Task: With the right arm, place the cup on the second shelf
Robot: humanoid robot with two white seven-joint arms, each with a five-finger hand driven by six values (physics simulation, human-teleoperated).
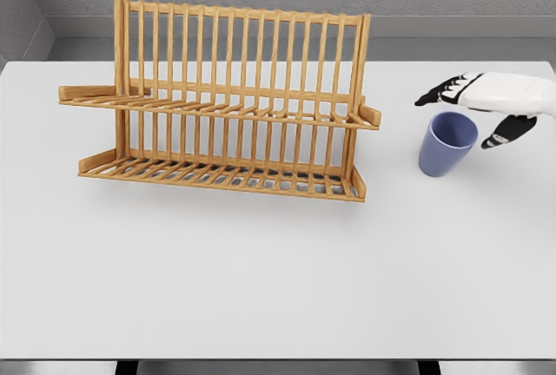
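Head view of the reach phase. The cup (447, 143), a blue handleless tumbler, stands upright on the white table (261, 288), well to the right of the wooden rack (228, 101) and apart from it. It looks rigid, light and smooth-walled, tapering slightly toward the base; a glossy wall of this kind is likely to slip under a loose pinch, so a wrap around the side wall, fingers opposing thumb below the rim, appears the safer hold. With no handle, any side serves equally.

The right hand (486, 101) enters from the right edge and hovers above and just behind the cup's rim. Its dark fingers (443, 90) are spread, thumb (508, 130) hanging apart from them toward the cup's right side; it grips nothing, and contact with the cup cannot be confirmed. The gap looks wide enough to admit the cup.

The rack's upper shelf (217, 108), the target, carries nothing. The left arm is out of frame.
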